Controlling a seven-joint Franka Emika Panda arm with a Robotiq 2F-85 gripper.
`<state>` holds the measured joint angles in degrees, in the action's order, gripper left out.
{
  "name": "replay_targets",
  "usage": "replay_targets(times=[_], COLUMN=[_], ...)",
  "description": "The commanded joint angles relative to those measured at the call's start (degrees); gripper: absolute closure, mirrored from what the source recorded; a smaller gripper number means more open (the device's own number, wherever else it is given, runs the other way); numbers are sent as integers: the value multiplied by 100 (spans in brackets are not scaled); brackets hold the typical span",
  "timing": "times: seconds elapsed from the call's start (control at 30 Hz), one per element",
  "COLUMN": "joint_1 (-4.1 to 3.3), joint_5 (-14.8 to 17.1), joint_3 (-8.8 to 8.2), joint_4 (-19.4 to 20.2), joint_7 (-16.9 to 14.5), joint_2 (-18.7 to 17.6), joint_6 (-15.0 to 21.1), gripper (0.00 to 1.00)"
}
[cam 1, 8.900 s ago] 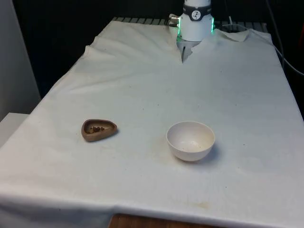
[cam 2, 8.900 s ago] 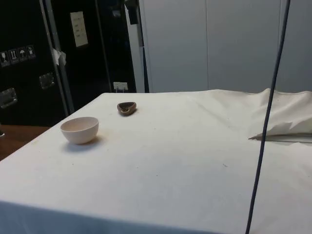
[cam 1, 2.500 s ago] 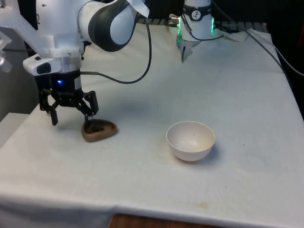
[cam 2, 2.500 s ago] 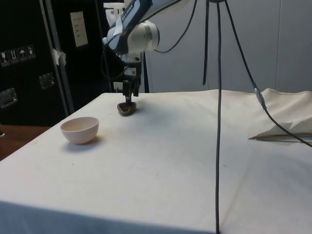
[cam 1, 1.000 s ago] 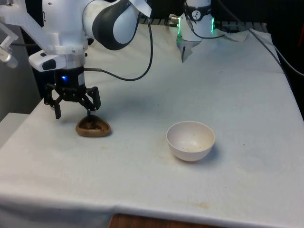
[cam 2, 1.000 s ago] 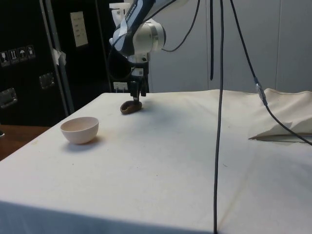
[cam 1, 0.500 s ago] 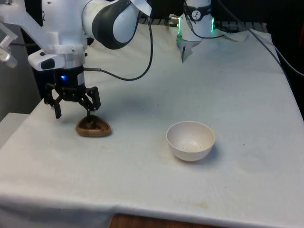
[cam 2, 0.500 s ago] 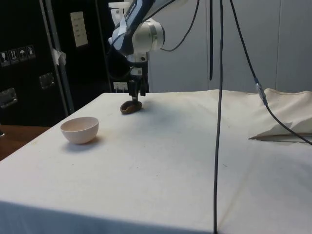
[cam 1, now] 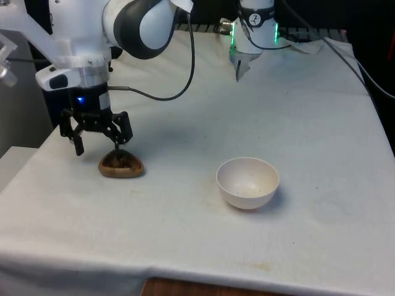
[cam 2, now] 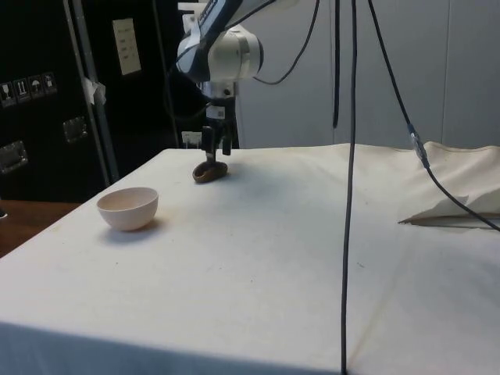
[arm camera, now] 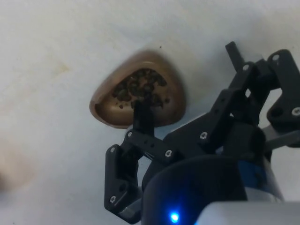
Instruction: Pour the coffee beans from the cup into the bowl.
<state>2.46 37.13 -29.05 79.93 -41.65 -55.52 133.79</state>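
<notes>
Gripper: the black two-finger gripper (cam 1: pixel 97 143) hangs right over the cup, fingers spread wide and clamped on nothing. In the wrist view the gripper (arm camera: pixel 187 79) has one finger (arm camera: pixel 143 117) reaching over the cup's rim above the beans, and the other finger (arm camera: pixel 234 54) sits off past the cup's edge. Can't tell if that first fingertip actually touches the rim or the beans.

Cup: small brown rounded-triangle cup (cam 1: pixel 121 165), flat on the cloth, upright. From the side the cup (cam 2: pixel 210 171) sits directly below the gripper (cam 2: pixel 216 153).

Beans: dark coffee beans (arm camera: pixel 140 88) piled inside the cup.

Bowl: white bowl (cam 1: pixel 247 182) well apart from the cup, toward the front view's right, nothing near it. In the side view the bowl (cam 2: pixel 127 208) stands nearer the camera than the cup.

Table: white cloth (cam 1: pixel 296 117) under the cup, a bit wrinkled and stained.
</notes>
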Motion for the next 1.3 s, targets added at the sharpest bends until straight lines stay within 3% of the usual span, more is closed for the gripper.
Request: replay_targets(times=[0.0, 0.17, 0.2, 0.23, 0.4, 0.97, 1.27], joint_1=[69, 149, 80, 172, 206, 212, 218], joint_5=[52, 292, 264, 367, 447, 458, 470], joint_3=[57, 46, -6, 34, -17, -69, -74], joint_4=[-86, -338, -241, -418, -527, -567, -647], joint_7=[-29, -109, -103, -126, -97, -34, 57], joint_2=[-29, -143, -103, -189, -223, -241, -252], joint_6=[-80, -350, -241, -441, -596, -968, -991], gripper=[0, 0, 0, 0, 0, 0, 0])
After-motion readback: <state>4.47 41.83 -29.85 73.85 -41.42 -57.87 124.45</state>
